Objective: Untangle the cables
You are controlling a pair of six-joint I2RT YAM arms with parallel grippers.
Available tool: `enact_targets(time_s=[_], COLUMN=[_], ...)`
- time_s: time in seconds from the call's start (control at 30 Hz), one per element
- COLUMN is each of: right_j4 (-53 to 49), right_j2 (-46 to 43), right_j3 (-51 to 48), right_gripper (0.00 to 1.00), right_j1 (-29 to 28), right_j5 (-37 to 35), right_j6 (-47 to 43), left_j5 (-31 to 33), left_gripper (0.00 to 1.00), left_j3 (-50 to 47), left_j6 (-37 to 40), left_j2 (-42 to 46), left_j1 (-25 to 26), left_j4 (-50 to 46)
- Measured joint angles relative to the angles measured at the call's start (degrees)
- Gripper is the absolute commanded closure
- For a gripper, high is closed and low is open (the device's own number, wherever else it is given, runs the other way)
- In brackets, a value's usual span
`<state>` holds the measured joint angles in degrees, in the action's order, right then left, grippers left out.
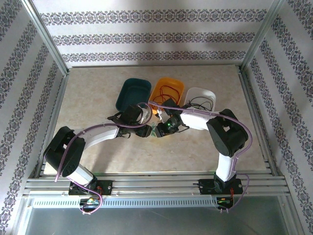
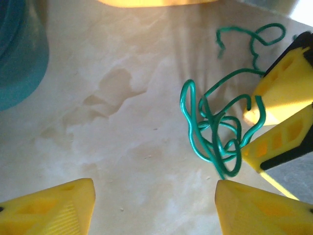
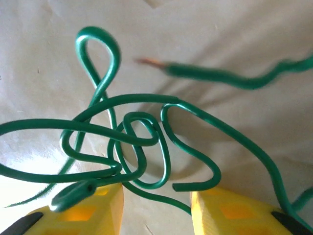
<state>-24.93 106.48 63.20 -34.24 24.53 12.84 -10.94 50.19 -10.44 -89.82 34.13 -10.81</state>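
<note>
green cable (image 2: 215, 132), knotted in loose loops, lies on the beige marbled table (image 1: 98, 142) just in front of the orange tray (image 1: 178, 84), between the two claws. left gripper (image 2: 154, 187): released, jaws wide over bare table, the tangle just beside one finger. right gripper (image 3: 156, 196): jaws apart, green strands running between and over its fingers. red cable (image 1: 168, 92) lies in the orange tray, black cable (image 1: 201, 104) in the white tray (image 1: 200, 89).
</note>
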Motion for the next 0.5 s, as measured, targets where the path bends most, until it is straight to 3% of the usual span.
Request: enact_targets(time_s=[0.27,0.5], right_j4=[2.27,4.76], right_j2=[-1.9,-8.61], right_j3=[-2.91,-7.72], right_gripper=[0.61,0.59], right_j1=[0.39,1.31], right_j5=[0.68,2.05], right_j6=[0.22,0.96], left_j5=[-6.64,-10.27], left_gripper=[0.38,0.41], left_j3=[0.63,1.49], left_j6=[-0.72,-3.15], left_j2=[-2.12,-4.52], left_j1=[0.0,0.0], left_j4=[4.04,7.8])
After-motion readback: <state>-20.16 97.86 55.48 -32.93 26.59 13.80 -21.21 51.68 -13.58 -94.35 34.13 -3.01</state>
